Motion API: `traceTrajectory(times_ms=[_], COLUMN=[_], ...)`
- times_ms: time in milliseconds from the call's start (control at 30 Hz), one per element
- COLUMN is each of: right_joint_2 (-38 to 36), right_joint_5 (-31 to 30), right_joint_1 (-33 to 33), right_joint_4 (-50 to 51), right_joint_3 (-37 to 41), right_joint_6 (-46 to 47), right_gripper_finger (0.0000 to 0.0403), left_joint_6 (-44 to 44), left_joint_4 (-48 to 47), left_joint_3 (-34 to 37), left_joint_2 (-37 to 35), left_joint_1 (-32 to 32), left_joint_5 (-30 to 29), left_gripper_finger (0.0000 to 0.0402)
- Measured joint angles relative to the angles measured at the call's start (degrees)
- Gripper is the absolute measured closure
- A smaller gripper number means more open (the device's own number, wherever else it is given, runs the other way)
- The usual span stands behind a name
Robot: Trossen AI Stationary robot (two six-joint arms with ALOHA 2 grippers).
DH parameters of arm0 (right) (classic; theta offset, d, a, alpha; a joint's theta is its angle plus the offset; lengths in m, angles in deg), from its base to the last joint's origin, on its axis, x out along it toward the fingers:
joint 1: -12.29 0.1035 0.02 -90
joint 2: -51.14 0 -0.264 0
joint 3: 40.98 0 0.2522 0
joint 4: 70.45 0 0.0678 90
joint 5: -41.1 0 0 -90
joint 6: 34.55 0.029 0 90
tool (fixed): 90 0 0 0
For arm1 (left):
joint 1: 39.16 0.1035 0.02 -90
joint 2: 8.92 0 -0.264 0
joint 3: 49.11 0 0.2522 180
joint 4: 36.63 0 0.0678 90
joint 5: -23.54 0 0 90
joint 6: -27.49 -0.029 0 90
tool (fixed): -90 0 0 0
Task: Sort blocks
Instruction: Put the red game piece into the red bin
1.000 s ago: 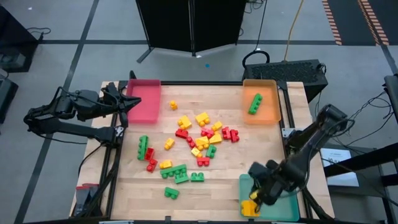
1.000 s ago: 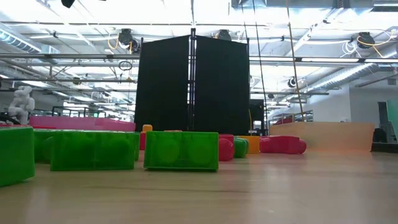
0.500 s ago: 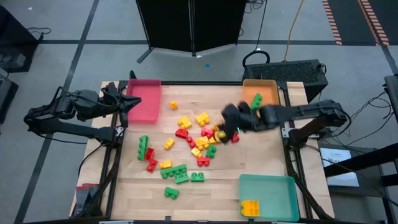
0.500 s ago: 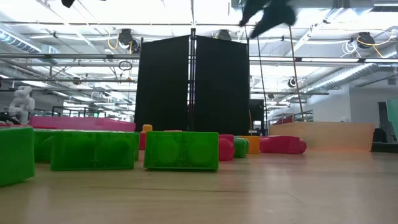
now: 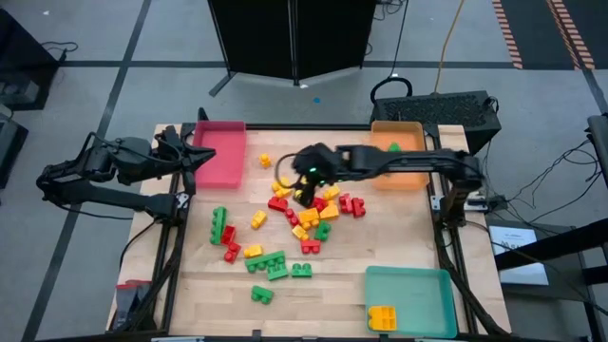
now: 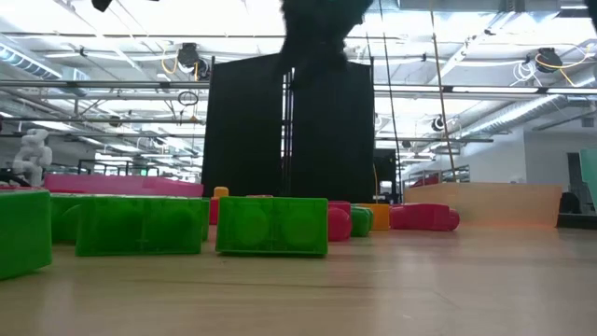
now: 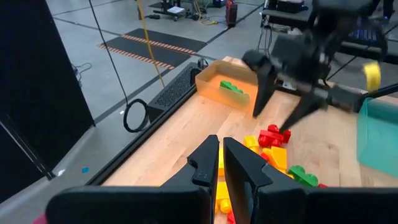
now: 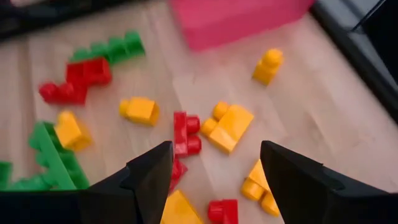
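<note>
The bench [image 5: 399,252] is a light wooden top in a dark frame, standing on a grey floor with a black screen [image 6: 289,131] behind its far edge. Three trays sit on the bench: a red tray [image 5: 219,152] at the far left corner, an orange tray [image 5: 407,166] at the far right corner and a teal tray [image 5: 418,296] at the near right corner. The blocks [image 5: 285,223] lie scattered over the middle of the bench in red, yellow and green; one small yellow block [image 5: 265,161] lies apart, near the red tray. A green block [image 5: 390,158] lies in the orange tray, and a yellow block [image 5: 382,316] lies in the near left corner of the teal tray. The red tray shows no blocks. The right arm reaches from the right edge across the far half of the bench; the right gripper [image 5: 302,185] hangs above the far part of the scatter, fingers [image 8: 149,177] spread apart with nothing between them, over yellow and red blocks. The left gripper [image 5: 197,157] waits at the left edge, beside the red tray, fingers [image 7: 205,165] pressed together and holding nothing.
</note>
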Motion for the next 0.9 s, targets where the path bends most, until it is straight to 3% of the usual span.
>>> traceTrajectory(times_ms=[267,900], right_joint_2=[12.40,21.92], right_joint_5=[2.53,2.46], right_joint_1=[1.62,5.36], right_joint_4=[10.24,8.21], right_joint_3=[-11.45,-11.77], right_joint_6=[-0.05,8.86], right_gripper_finger=[0.0165,0.0165], left_joint_6=[0.08,0.13], left_joint_4=[-1.78,-2.19], left_joint_3=[0.00,0.00], left_joint_2=[0.00,-0.01], left_joint_1=[-0.01,0.01], left_joint_5=[0.00,0.00], left_gripper_finger=[0.0371,0.0371])
